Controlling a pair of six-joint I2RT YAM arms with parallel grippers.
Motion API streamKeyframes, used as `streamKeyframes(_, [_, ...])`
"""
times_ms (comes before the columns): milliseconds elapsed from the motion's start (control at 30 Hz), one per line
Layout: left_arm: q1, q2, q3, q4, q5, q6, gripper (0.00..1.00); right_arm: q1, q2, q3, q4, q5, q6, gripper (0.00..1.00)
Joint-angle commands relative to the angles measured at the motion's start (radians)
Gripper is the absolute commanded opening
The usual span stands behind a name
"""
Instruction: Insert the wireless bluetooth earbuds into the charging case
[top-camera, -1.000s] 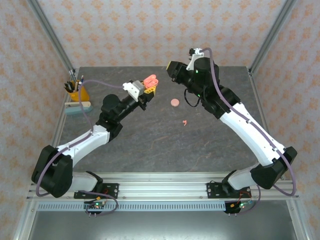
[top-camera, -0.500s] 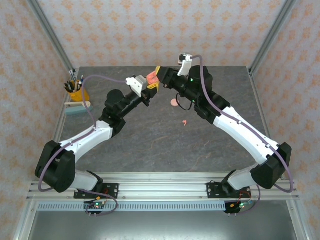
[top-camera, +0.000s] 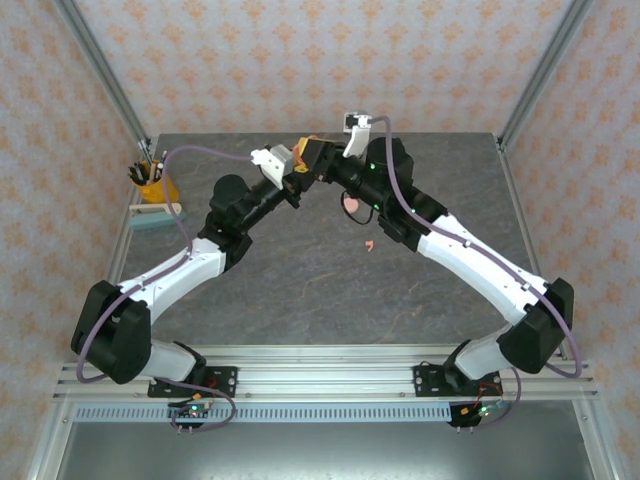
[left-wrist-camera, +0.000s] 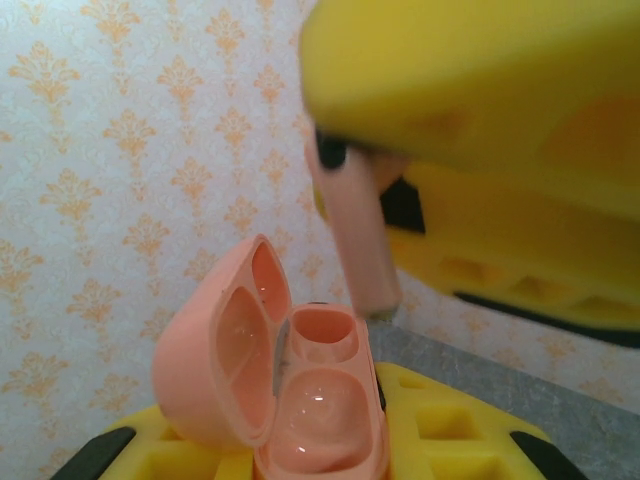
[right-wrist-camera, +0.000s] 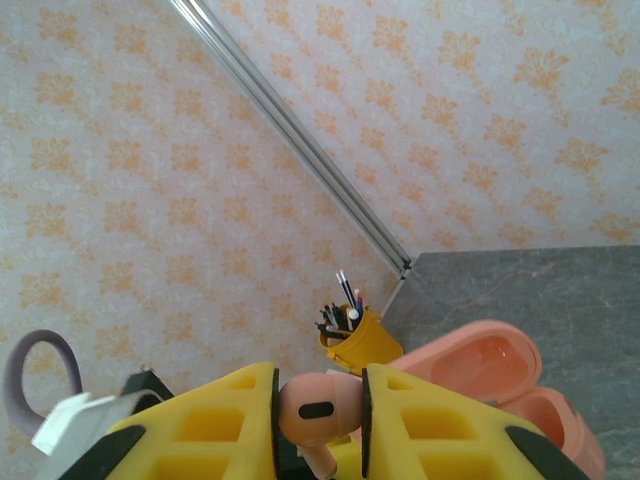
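The right gripper (right-wrist-camera: 318, 415) is closed on an earbud (right-wrist-camera: 312, 408), pinching its bulb between the yellow fingers (right-wrist-camera: 225, 425) with the stem pointing down. In the left wrist view that stem hangs just over the far socket of the charging case (left-wrist-camera: 300, 395) (whether the tip touches the rim cannot be told). The left gripper (left-wrist-camera: 320, 465) is clamped on the base of the case, whose lid stands open to the left with both sockets showing. From above, the two grippers meet tip to tip over the far middle of the table (top-camera: 280, 280). Beside the right arm a small round pink object (top-camera: 349, 204) lies on the table, partly hidden, with a loose earbud (top-camera: 369, 245) near it. A yellow pencil cup (top-camera: 150, 186) stands at the left edge.
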Motion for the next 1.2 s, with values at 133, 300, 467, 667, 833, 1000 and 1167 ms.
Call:
streamKeyframes(133, [-0.006, -0.003, 0.037, 0.005, -0.020, -0.012, 0.00, 0.005, -0.003, -0.043, 0.061, 0.012, -0.008, 0.24])
streamKeyframes(300, [-0.006, -0.004, 0.038, 0.010, -0.019, -0.018, 0.00, 0.005, -0.001, -0.055, 0.064, 0.025, -0.013, 0.23])
streamKeyframes(467, [-0.007, -0.007, 0.040, 0.011, -0.015, -0.022, 0.00, 0.005, 0.002, -0.064, 0.064, 0.038, -0.023, 0.23])
streamKeyframes(667, [-0.008, -0.007, 0.040, 0.025, -0.017, -0.051, 0.00, 0.018, 0.001, -0.092, 0.086, 0.079, -0.043, 0.22])
streamKeyframes(833, [-0.009, -0.008, 0.041, 0.028, -0.015, -0.067, 0.00, 0.036, 0.009, -0.113, 0.114, 0.109, -0.057, 0.22])
streamKeyframes(1000, [-0.012, -0.014, 0.037, 0.029, -0.015, -0.076, 0.00, 0.040, 0.015, -0.126, 0.134, 0.126, -0.061, 0.22])
streamKeyframes(1167, [-0.014, -0.018, 0.037, 0.033, -0.021, -0.085, 0.00, 0.054, 0.027, -0.126, 0.126, 0.124, -0.080, 0.22])
